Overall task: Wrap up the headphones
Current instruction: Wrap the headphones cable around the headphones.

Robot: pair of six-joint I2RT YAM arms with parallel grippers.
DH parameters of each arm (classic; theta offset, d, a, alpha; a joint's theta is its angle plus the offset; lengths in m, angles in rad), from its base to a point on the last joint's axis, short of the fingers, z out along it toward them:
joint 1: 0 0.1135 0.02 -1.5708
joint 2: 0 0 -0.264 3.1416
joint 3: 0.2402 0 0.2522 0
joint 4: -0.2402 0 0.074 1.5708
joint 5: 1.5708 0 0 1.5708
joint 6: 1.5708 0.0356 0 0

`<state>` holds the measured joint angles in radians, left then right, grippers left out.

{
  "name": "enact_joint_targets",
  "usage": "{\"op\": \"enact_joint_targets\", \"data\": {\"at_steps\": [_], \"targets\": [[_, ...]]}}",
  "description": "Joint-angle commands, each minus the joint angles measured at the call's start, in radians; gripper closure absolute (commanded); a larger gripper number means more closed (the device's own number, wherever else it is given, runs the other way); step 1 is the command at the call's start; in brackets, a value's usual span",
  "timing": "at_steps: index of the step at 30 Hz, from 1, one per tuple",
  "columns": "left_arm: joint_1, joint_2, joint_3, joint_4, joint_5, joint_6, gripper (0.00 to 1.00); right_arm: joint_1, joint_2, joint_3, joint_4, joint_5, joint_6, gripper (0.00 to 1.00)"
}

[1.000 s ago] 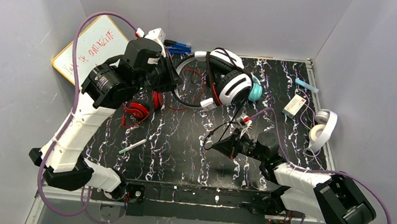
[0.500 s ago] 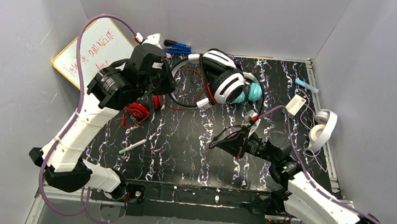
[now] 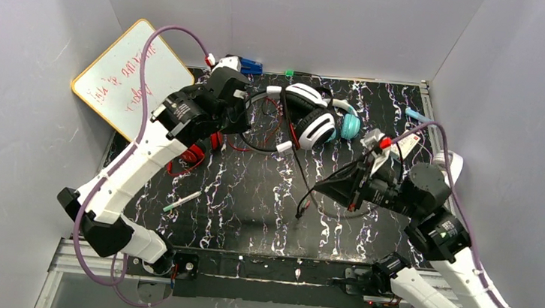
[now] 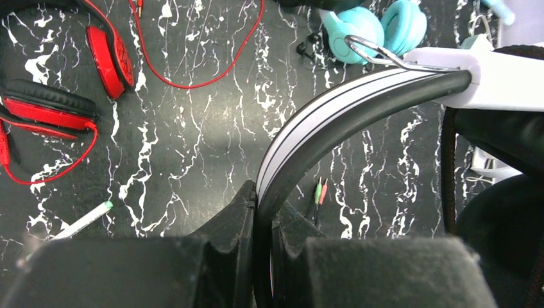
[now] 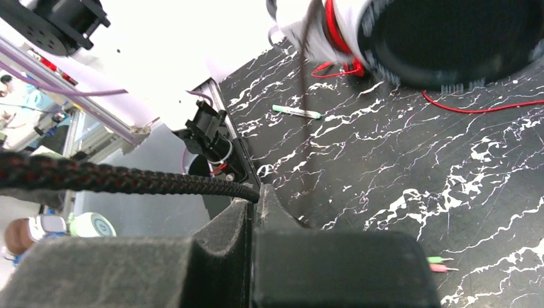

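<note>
Crosswise, white-and-black headphones [image 3: 311,112], headband [image 4: 333,102] in left gripper [image 4: 263,221], cups [image 3: 320,128] rightward

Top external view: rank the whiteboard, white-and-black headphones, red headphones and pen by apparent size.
1. whiteboard
2. white-and-black headphones, held off the table, nearer the camera
3. red headphones, partly hidden by the left arm, so unsure
4. pen

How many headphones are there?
4. Red headphones lie at the left, black-and-white headphones are in the middle, teal headphones sit right beside them, and white headphones peek out past the right arm. Another pair may be hidden.
</note>
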<state>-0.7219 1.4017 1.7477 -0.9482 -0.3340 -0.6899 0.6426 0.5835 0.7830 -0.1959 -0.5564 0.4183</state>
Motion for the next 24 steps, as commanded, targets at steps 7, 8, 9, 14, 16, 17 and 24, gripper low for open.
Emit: {"op": "enact_joint_targets", "data": {"at_steps": [7, 8, 9, 14, 16, 17, 24], "targets": [[0.006, -0.077, -0.068, 0.114, 0.002, -0.02, 1.0, -0.001, 0.1, 0.185, -0.283, 0.142, 0.012, 0.99], [0.006, -0.088, -0.072, 0.114, -0.003, -0.022, 1.0, -0.001, 0.094, 0.171, -0.274, 0.144, 0.024, 0.99], [0.006, -0.096, -0.074, 0.107, -0.009, -0.025, 1.0, -0.001, 0.091, 0.159, -0.265, 0.142, 0.036, 0.99], [0.018, -0.104, -0.029, 0.049, -0.032, -0.042, 1.0, -0.001, 0.058, 0.059, -0.177, 0.034, 0.102, 0.99], [0.019, -0.109, -0.009, 0.051, -0.002, -0.043, 1.0, -0.001, 0.053, 0.011, -0.183, 0.021, 0.121, 0.99], [0.019, -0.114, -0.001, 0.06, 0.016, -0.04, 1.0, -0.001, 0.053, -0.012, -0.201, 0.028, 0.127, 0.99], [0.018, -0.143, 0.025, 0.056, 0.157, 0.044, 1.0, -0.001, 0.046, -0.098, -0.288, 0.235, 0.179, 0.99]]}}
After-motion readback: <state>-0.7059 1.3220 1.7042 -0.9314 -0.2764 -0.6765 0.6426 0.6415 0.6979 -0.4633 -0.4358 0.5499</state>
